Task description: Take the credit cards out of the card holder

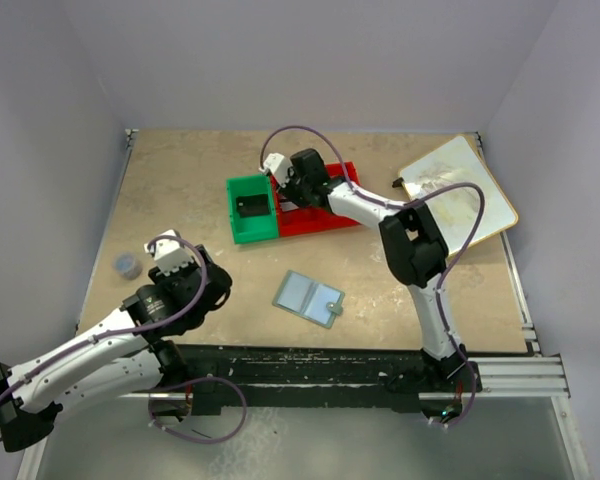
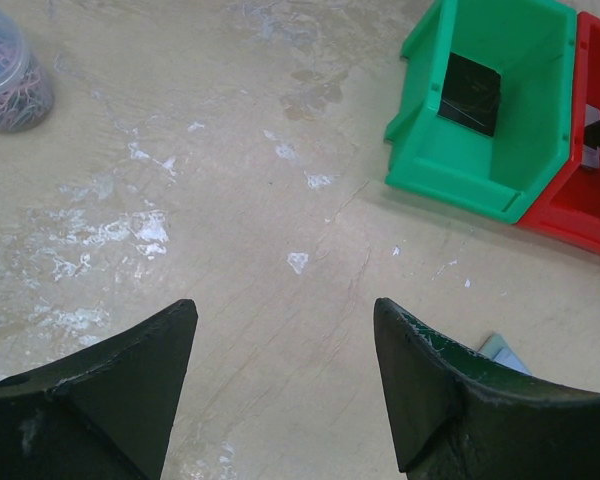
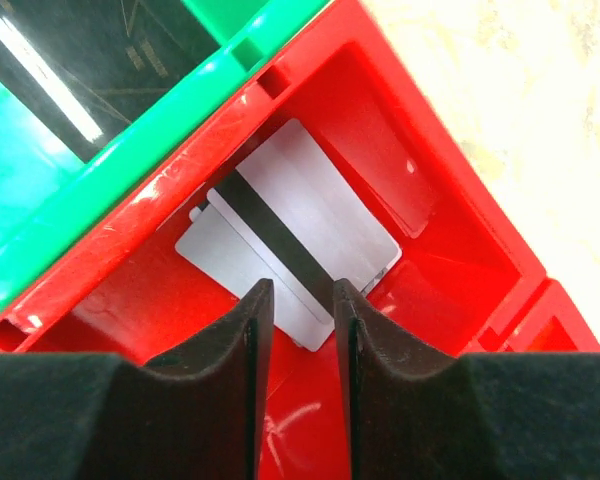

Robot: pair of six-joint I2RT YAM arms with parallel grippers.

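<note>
Holding perhaps two cards (image 3: 280,230): red bin (image 3: 460,262)

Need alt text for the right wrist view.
The right gripper, jaws slightly apart and empty, hangs over a red bin holding silver-grey cards, one showing a black stripe. A green bin adjoins at upper left.

Plain walls (image 1: 310,60) of pale lilac-grey closed the table (image 1: 180,190) in on three sides — left, far and right. The tabletop was tan and matt, marked with white scuffs (image 2: 110,235) and a few fine cracks. A metal rail (image 1: 515,372) ran along its near edge, and a thinner metal strip (image 1: 517,285) lined the right side. The light was soft and even — shadows were faint.
</note>
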